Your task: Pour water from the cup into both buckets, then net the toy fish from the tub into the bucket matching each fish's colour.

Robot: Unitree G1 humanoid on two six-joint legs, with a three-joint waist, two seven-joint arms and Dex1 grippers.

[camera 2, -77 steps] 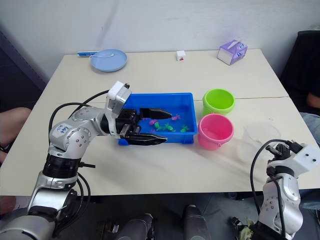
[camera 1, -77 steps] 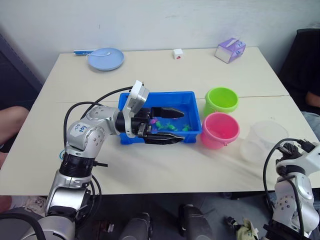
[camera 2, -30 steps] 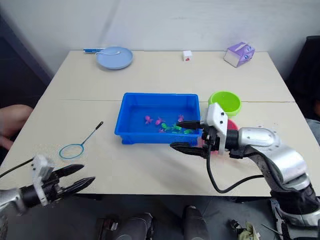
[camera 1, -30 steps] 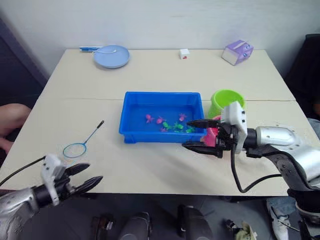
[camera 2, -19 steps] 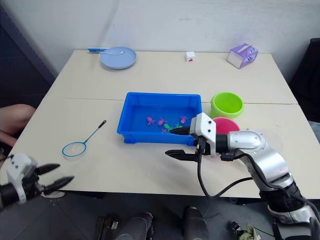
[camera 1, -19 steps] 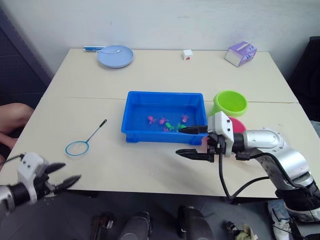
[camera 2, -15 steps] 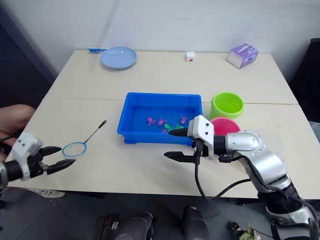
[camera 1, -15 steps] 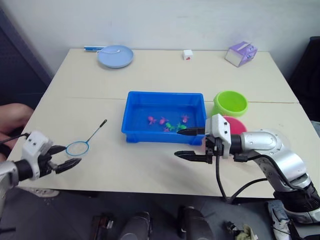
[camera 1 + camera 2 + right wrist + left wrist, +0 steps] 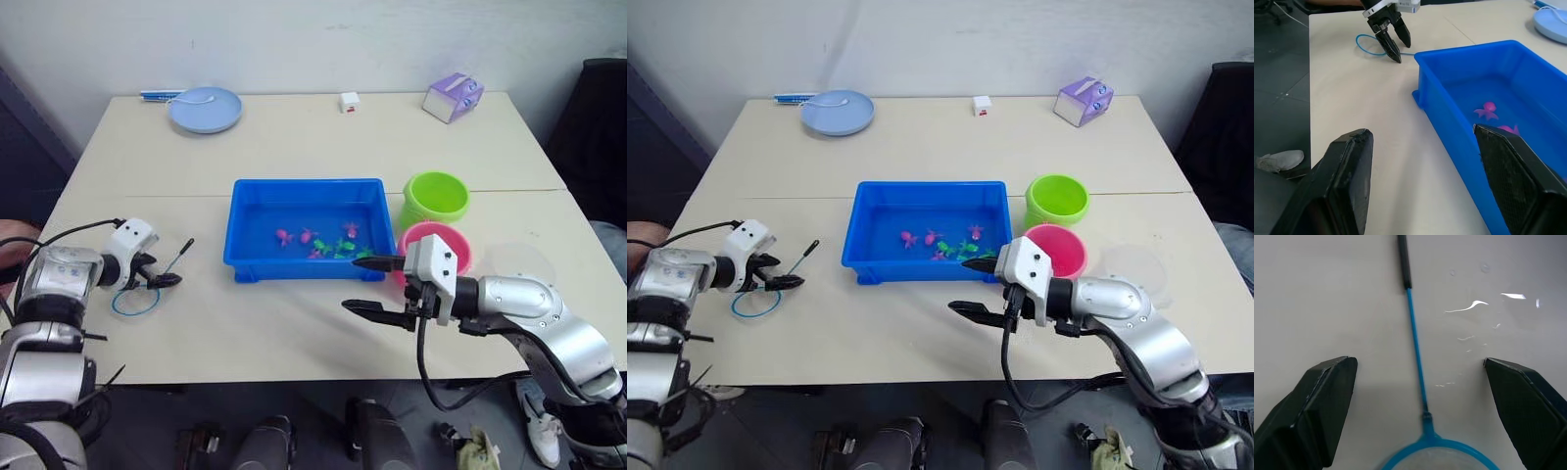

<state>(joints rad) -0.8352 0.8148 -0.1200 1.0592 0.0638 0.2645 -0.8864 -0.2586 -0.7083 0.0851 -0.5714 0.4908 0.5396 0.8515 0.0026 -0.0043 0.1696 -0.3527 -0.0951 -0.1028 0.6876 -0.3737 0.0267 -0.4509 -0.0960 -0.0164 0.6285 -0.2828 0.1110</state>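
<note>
The blue tub sits mid-table with several pink fish and green fish in it. Right of it stand the lime green bucket, the pink bucket and the clear cup. The net lies flat left of the tub, its hoop nearest the front edge. My left gripper is open, its fingers astride the net's thin handle just above the hoop. My right gripper hangs open and empty by the tub's front right corner.
A pale blue plate with a spoon lies at the back left. A small white cube and a purple box stand along the back edge. Water drops glisten on the table beside the net.
My left gripper has come down and left from over the tub and now stands over the net's handle. My right gripper has come in from the front right to the tub.
</note>
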